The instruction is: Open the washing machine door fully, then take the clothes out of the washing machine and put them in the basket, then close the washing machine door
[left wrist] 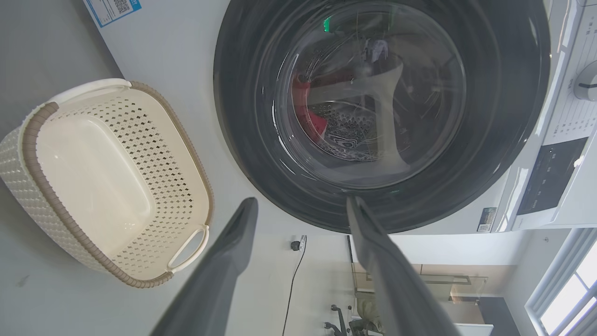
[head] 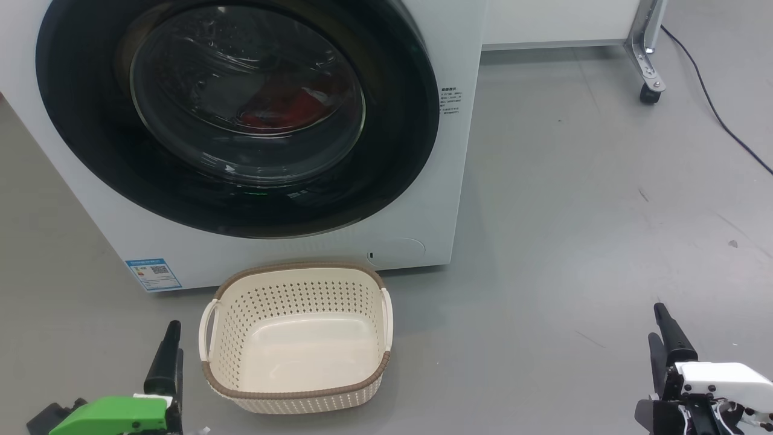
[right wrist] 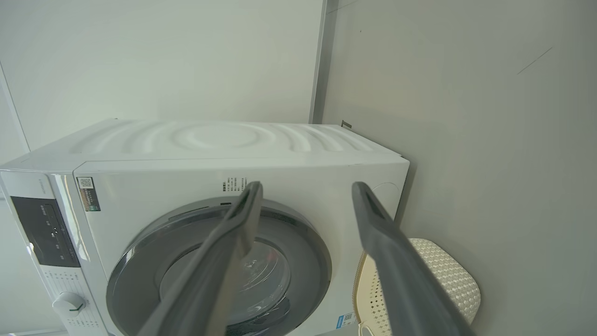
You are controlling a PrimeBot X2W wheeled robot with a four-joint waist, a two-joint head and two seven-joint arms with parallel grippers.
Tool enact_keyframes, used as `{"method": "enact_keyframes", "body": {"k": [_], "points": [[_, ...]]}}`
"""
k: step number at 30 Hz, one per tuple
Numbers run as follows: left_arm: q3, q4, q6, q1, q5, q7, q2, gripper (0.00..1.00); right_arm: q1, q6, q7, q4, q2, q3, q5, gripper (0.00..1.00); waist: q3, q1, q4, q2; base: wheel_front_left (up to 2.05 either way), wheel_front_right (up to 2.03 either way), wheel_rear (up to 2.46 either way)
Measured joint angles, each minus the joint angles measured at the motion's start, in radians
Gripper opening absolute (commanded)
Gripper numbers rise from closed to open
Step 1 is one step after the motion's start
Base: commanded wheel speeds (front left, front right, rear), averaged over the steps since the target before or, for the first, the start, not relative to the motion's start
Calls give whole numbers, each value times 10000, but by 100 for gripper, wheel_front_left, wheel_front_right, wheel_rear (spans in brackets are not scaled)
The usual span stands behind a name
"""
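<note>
The white washing machine (head: pixel 435 199) stands ahead, and its round black washing machine door (head: pixel 90 139) lies flat against the front. Red clothes (head: pixel 284 106) show through the glass bowl, and again in the left wrist view (left wrist: pixel 317 123). The cream basket (head: pixel 302 267) sits with nothing in it on the floor just below the door. My left gripper (head: pixel 173 331) hangs open at the basket's left side, apart from it. Far off to the right, well above the floor, my right gripper (head: pixel 658 326) is open too. Nothing lies between the left gripper (left wrist: pixel 301 201) fingers or the right gripper (right wrist: pixel 307 187) fingers.
A metal leg on a caster (head: pixel 651 93) and a black cable (head: pixel 712 103) lie at the back right. Grey floor spreads to the machine's right. A blue label (head: pixel 153 273) marks the machine's lower left corner. The control panel (left wrist: pixel 550 177) is at the machine's top.
</note>
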Motion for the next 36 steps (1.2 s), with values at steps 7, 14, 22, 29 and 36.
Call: {"method": "enact_keyframes", "body": {"k": [7,14,22,29,36], "points": [[-322,-84,0,-149,564,-295,75,100,-6,2,-284,0,-146,198,-581,100,1,0,8,0,0,0,0],[-679,-94,-2,-241,1490,-617,349,100,-56,2,-621,-2,-405,499,-1429,100,1,0,16,0,0,0,0],[-1174,-121,-2,-429,2826,-951,644,100,-160,2,-966,0,-775,884,-2740,100,-4,0,29,0,0,0,0],[-1524,-88,40,-469,4092,-1181,842,100,-270,-92,-1244,-19,-1124,1360,-4186,100,-4,0,50,0,0,0,0],[-1726,-115,282,-627,5352,-1392,907,100,-374,-274,-1469,-105,-1371,1952,-5710,100,-5,0,63,0,0,0,0]]}}
